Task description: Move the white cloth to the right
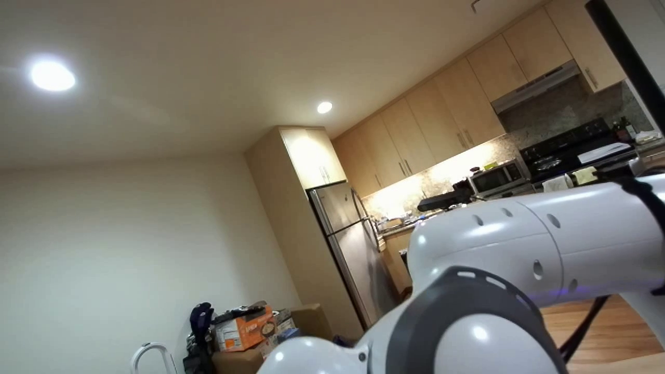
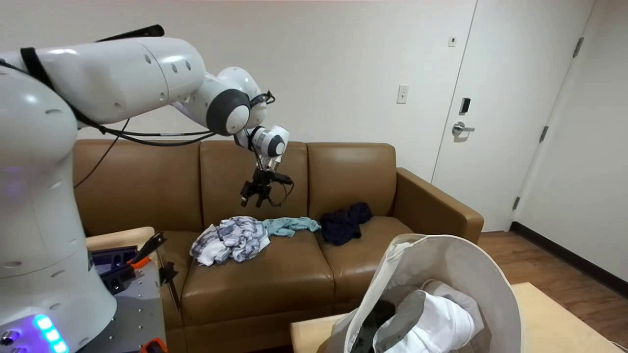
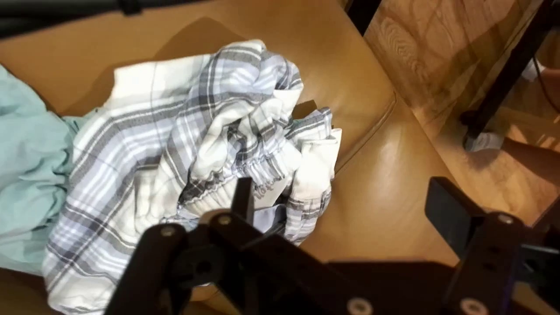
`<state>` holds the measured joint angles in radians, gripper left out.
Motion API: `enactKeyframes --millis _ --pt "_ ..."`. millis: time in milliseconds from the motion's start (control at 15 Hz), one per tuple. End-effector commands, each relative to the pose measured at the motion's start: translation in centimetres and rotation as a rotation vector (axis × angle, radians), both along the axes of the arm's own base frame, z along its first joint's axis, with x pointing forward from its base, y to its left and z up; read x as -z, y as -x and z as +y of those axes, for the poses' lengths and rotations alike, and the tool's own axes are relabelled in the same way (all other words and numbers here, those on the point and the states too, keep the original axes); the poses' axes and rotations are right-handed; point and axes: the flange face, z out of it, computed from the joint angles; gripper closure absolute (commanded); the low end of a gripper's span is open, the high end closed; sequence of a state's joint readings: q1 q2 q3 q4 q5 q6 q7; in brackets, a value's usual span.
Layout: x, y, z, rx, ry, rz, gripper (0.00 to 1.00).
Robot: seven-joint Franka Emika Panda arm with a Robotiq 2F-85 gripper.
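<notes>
1. In the wrist view, the gripper [image 3: 348,209], cropped below, hides part of the plaid cloth [image 3: 166,140].
2. Lettering [image 3: 269,188] on that cloth is too blurred to read.
3. The plaid cloth partly covers the teal cloth [image 3: 28,175], cropped at the left.
4. In an exterior view, the bottom edge crops the bag [image 2: 463,260] and white fabric [image 2: 436,323] inside.
5. In an exterior view, the arm [image 1: 483,246] hides the lower end of the refrigerator [image 1: 361,265].

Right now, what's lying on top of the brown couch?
A white plaid cloth, a teal cloth and a dark navy cloth. Whatever lies beneath them is covered, and the robot arm hides part of the couch.
</notes>
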<state>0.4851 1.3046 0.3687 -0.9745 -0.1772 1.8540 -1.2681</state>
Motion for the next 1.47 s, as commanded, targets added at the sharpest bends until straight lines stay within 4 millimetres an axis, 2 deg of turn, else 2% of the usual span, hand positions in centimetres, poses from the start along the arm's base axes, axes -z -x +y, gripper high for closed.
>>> enactKeyframes --millis 0,133,267,333,467,667,800,867,1067,1400 --pt "0.6 0.6 1.0 -0.050 0.000 -0.006 0.00" --pt "1.4 1.5 1.9 -0.071 0.003 -0.005 0.00" --pt "1.4 1.1 1.6 -0.064 0.002 -0.006 0.00" --pt "1.1 0.8 2.0 -0.038 0.019 -0.065 0.00" --pt "2.9 1.4 3.6 -0.007 0.022 -0.152 0.00" --pt "6.9 4.3 6.1 -0.009 0.037 -0.223 0.00" --pt "9.7 6.9 7.2 -0.014 0.037 -0.174 0.00" --pt "9.4 8.8 7.2 -0.034 0.032 -0.146 0.00" --pt "12.0 12.4 8.2 -0.142 0.096 -0.189 0.00" --pt "14.2 14.9 7.8 -0.229 0.164 -0.242 0.00"
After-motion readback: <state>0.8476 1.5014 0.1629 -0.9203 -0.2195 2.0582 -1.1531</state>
